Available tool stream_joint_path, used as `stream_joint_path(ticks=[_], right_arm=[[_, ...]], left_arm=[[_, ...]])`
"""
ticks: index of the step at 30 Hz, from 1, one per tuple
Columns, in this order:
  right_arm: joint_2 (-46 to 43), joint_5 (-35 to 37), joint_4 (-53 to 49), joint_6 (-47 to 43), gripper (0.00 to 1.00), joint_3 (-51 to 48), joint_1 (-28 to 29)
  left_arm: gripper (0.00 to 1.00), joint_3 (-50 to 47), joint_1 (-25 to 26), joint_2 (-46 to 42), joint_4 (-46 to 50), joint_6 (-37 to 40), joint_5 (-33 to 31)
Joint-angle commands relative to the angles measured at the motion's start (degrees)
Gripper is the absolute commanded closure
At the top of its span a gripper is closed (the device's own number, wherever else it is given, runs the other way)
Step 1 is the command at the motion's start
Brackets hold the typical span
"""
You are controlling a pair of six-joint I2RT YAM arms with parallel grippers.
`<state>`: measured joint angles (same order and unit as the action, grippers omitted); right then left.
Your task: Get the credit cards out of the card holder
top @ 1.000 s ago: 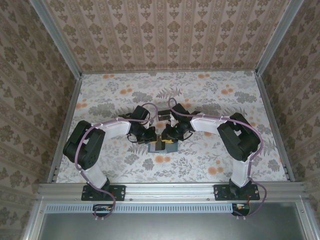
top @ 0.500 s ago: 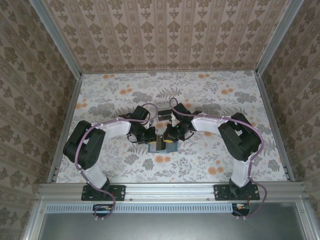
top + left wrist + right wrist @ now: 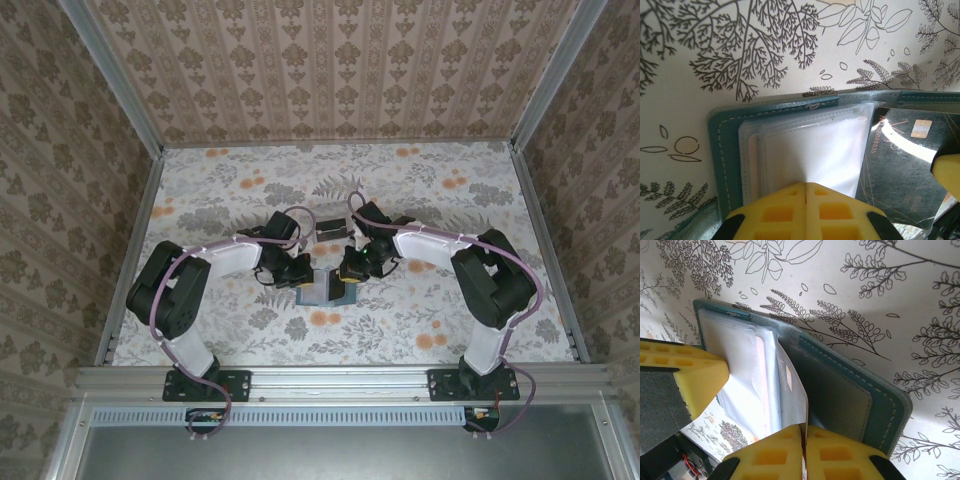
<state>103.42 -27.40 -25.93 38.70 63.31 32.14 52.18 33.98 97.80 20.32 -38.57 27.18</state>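
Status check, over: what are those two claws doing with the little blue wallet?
Left fingers shut, pinning holder open. Right fingers shut on dark card, tilted over holder. Nothing seen blocking.

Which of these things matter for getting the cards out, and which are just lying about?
In the job: teal card holder; its clear sleeves; dark credit card; left fingers, shut, pressing the sleeves; right fingers pinching that card.
Just there: floral table cover; patterned walls; small grey rectangle beyond the holder, too small to identify.
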Motion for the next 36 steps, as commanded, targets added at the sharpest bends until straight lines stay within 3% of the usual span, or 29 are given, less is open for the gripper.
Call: stream_joint_path(ticks=[1,5,23,36], right_arm=[[-0.50,0.18,-2.02,-1.10,0.90,-0.48,0.02],[0.68,-2.52,0.38,-0.29,0.89,0.22,0.76],[0.92,-2.75,-3.21,0.66,0.82,0.98,2.31],[-2.35,-1.80,-2.90,2.55,0.91,-0.70,2.39]], left_arm=[[0.93,-0.20,-0.25,1.43,3.55,0.95,-1.55],[0.93,-0.41,-0.05,1.21,3.48,0.86,-1.34],[0.91,-3.39,0.63,-2.89,2.51,-0.82,-1.60],[0.90,-2.32,0.65,-3.65,3.40,-0.64,-1.38]])
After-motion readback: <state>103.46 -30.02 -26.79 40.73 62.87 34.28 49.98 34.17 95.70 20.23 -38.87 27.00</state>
